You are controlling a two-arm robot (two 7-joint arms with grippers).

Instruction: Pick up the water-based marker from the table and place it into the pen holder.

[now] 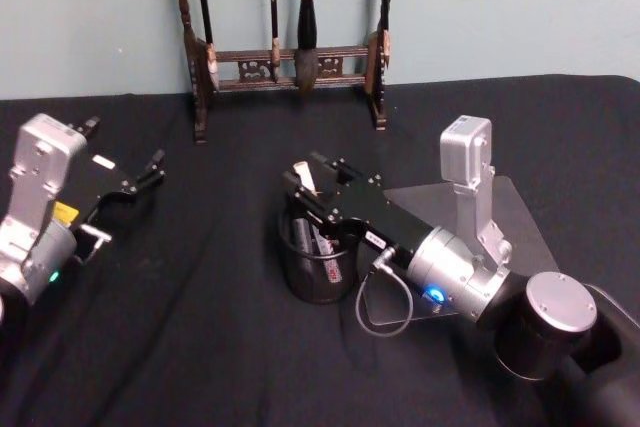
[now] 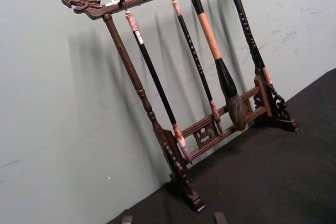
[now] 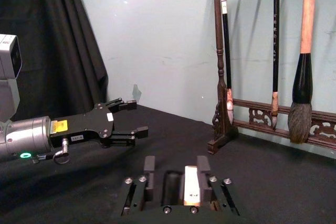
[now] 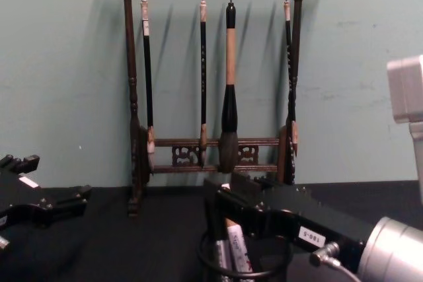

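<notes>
Holder mouth blocked, counter open to the left

The right gripper (image 1: pixel 312 182) sits right over the pen holder (image 1: pixel 318 277), its marker (image 1: pixel 306 179) in the opening. Bare counter (image 1: pixel 200 347) lies between holder and left gripper (image 1: pixel 150 172); the brush rack (image 1: pixel 290 57) stands behind.

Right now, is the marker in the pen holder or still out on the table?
In. The marker stands inside the pen holder, its top between the right gripper fingers above the rim.
</notes>
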